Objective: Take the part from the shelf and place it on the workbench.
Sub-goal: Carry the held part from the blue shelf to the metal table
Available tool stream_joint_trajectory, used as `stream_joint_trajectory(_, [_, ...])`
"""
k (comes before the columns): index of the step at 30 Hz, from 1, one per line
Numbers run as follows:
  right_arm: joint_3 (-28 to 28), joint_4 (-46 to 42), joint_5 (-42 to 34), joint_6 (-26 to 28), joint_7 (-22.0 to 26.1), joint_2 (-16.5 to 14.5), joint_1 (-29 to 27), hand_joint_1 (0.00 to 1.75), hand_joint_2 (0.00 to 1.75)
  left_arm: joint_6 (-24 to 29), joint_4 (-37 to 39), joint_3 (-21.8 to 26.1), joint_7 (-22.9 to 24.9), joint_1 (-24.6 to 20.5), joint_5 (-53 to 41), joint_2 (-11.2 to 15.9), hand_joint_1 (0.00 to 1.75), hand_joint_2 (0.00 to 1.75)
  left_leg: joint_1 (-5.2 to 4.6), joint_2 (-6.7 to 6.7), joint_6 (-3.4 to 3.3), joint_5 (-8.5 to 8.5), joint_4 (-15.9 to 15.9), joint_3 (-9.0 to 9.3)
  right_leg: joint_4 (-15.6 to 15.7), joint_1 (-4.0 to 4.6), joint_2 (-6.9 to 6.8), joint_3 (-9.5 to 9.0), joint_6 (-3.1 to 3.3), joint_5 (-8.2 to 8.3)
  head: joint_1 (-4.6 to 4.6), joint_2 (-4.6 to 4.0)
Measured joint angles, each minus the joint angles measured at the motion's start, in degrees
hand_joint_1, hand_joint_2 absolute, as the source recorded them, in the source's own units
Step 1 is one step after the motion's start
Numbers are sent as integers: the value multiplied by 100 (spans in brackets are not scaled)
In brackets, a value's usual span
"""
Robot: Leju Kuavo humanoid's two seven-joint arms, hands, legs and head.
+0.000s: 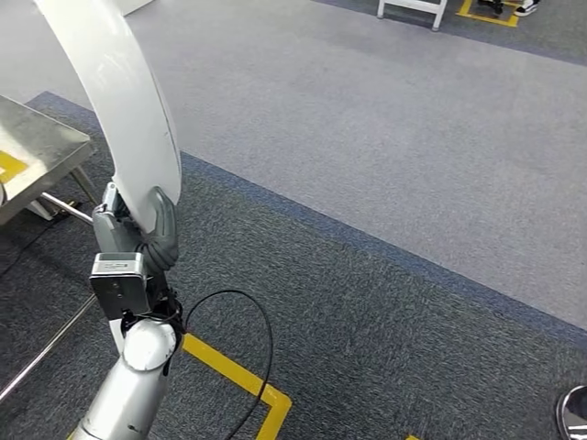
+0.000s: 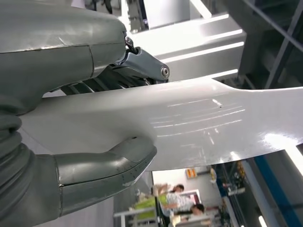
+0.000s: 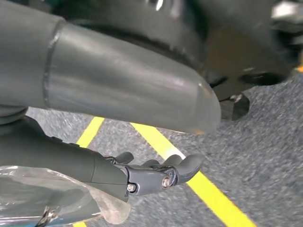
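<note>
The part [image 1: 125, 101] is a long, curved white panel rising up and out of the top of the head view. My left hand [image 1: 156, 234] grips its lower end, with the silver arm coming up from below. In the left wrist view the white part [image 2: 214, 127] is clamped between the thick grey thumb [image 2: 107, 165] and the darker fingers [image 2: 143, 61]. My right hand [image 3: 157, 172] hangs above the carpet, fingers stretched out and apart from the thumb [image 3: 125, 90], holding nothing. The steel workbench [image 1: 35, 147] stands at the left edge, just left of the held part.
Yellow floor tape [image 1: 235, 371] lies on the dark carpet, and a looping black cable [image 1: 260, 321] hangs from my left arm. A white frame's legs [image 1: 412, 9] and a person's shoes [image 1: 512, 7] are far ahead. A round metal base [image 1: 573, 412] sits at bottom right.
</note>
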State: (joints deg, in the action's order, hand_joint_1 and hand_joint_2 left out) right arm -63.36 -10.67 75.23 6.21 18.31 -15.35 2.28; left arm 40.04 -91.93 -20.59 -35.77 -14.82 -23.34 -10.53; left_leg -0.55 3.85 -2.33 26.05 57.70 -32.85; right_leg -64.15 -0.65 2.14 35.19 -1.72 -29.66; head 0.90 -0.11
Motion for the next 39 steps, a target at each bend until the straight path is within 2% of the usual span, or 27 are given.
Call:
stream_joint_trajectory(1, [-1,0,4,-51,29,5,-5,0,0,0,1,-1,-21,-5,-3,-14,175,175,-1,67,18,-1,26,-23,335,-24,147,-171,1,100,-3,0])
stream_joint_trajectory(3, [-1,-1,9,-164,92,37,-24,0,0,1,5,-2,-64,-11,-8,-39,175,175,11,188,79,-22,54,-84,582,-41,328,-311,5,108,-6,0])
stream_joint_trajectory(5, [-7,-4,5,-242,126,73,-50,0,0,3,8,-2,-85,-9,-11,-50,175,175,31,307,143,-43,59,-126,614,-40,198,-337,47,131,-3,1])
stream_joint_trajectory(7, [-20,-14,-3,-277,133,95,-60,0,0,8,8,-2,-91,-22,-32,-53,175,175,17,138,198,96,258,-229,661,-53,34,-359,120,157,-37,0])
stream_joint_trajectory(9, [-37,-20,-9,-280,125,108,-62,0,0,11,15,-2,-91,-42,-57,-60,175,175,18,-187,252,437,880,-508,683,-45,-134,-368,174,160,-81,0])
stream_joint_trajectory(11, [-50,-20,-27,-234,79,111,-66,0,0,11,35,-2,-71,-44,-64,-60,175,175,45,-303,294,698,1560,-809,682,-34,-314,-365,192,151,-91,1])
stream_joint_trajectory(12, [-56,-20,-37,-192,46,109,-62,0,0,11,49,-2,-56,-43,-68,-56,175,175,55,-319,304,693,1675,-855,681,-31,-401,-365,195,147,-92,1])
stream_joint_trajectory(13, [-61,-20,-44,-147,13,101,-50,0,0,11,60,-2,-44,-44,-81,-54,175,175,60,-341,304,571,1544,-782,680,-29,-481,-369,191,143,-92,1])
stream_joint_trajectory(14, [-64,-20,-48,-108,-10,87,-35,0,0,11,67,-2,-37,-47,-102,-56,175,175,59,-389,292,376,1212,-609,680,-28,-553,-379,185,136,-92,0])
stream_joint_trajectory(16, [-69,-20,-51,-67,-22,52,-7,0,0,9,71,-3,-32,-72,-165,-69,175,175,15,-649,238,66,406,-201,673,-5,-678,-399,153,113,-93,-1])
stream_joint_trajectory(18, [-80,-20,-83,-53,1,25,15,0,0,6,77,-7,-6,-108,-200,-91,175,175,-38,-811,175,11,46,-45,663,27,-800,-404,105,91,-91,0])
stream_joint_trajectory(20, [-90,-20,-129,-35,25,2,49,0,0,4,86,-10,43,-124,-185,-110,175,175,-40,-700,119,3,15,-60,665,40,-933,-410,51,71,-86,1])
stream_joint_trajectory(21, [-92,-20,-147,-23,29,-8,72,0,0,4,90,-14,63,-127,-150,-123,175,175,-24,-630,88,-14,-4,-58,633,33,-902,-401,22,28,-80,0])
stream_joint_trajectory(22, [-95,-20,-162,-10,34,-19,95,0,0,3,96,-21,75,-136,-93,-144,175,175,-5,-568,59,-33,-23,-54,517,24,-795,-351,-4,-63,-67,-1])
stream_joint_trajectory(23, [-98,-20,-176,1,36,-27,112,0,0,3,104,-31,79,-145,-30,-172,175,175,16,-507,32,-50,-39,-49,274,13,-634,-237,-26,-207,-49,-1])
stream_joint_trajectory(25, [-116,-20,-195,11,38,-36,116,0,0,2,129,-47,80,-151,60,-213,175,175,28,-377,9,-60,-38,-57,-495,-3,-331,133,-53,-544,-16,-1])
stream_joint_trajectory(26, [-128,-20,-203,19,34,-39,109,0,0,1,144,-50,79,-144,72,-222,175,175,28,-301,5,-63,-36,-60,-830,-4,-269,312,-62,-638,-10,0])
stream_joint_trajectory(27, [-142,-20,-209,33,29,-39,100,0,0,-1,158,-51,78,-135,74,-223,175,175,27,-222,5,-64,-32,-60,-992,-4,-241,420,-65,-630,-10,1])
stream_joint_trajectory(28, [-156,-20,-214,48,24,-40,95,0,0,-2,170,-52,78,-127,77,-223,175,175,28,-138,6,-65,-26,-60,-919,-5,-223,418,-63,-504,-10,1])
stream_joint_trajectory(29, [-167,-20,-216,61,20,-43,95,0,0,-2,180,-52,74,-122,73,-224,175,175,32,-54,11,-63,-13,-59,-626,-11,-187,309,-59,-287,-10,1])
stream_joint_trajectory(31, [-184,-19,-216,71,15,-53,104,0,0,-2,187,-50,37,-122,5,-228,175,175,38,97,44,-46,35,-79,160,-47,60,-29,-59,81,-10,0])
stream_joint_trajectory(33, [-188,-19,-214,70,12,-76,118,0,0,-2,190,-39,-34,-128,-130,-251,175,175,42,223,102,-47,85,-138,540,-74,278,-225,-51,156,-13,0])
stream_joint_trajectory(34, [-190,-19,-213,69,9,-88,122,0,0,-2,191,-27,-80,-127,-198,-267,175,175,47,286,135,-62,93,-168,559,-71,290,-250,-40,136,-13,0])
stream_joint_trajectory(35, [-191,-19,-212,70,7,-102,128,0,0,-1,192,-6,-130,-121,-259,-288,175,175,58,352,164,-75,94,-192,558,-75,219,-258,-16,146,-14,1])
stream_joint_trajectory(36, [-193,-19,-213,72,5,-115,135,0,0,1,192,25,-179,-116,-311,-308,175,175,57,331,193,-60,118,-213,564,-78,148,-261,13,153,-17,1])
stream_joint_trajectory(37, [-196,-19,-216,76,6,-128,139,0,0,3,192,62,-220,-118,-350,-331,175,175,51,229,221,5,212,-260,572,-84,70,-268,50,157,-42,1])
stream_joint_trajectory(39, [-199,-20,-221,83,9,-145,141,0,0,6,194,124,-258,-126,-387,-379,175,175,39,-115,271,307,737,-492,582,-77,-101,-278,112,150,-93,1])
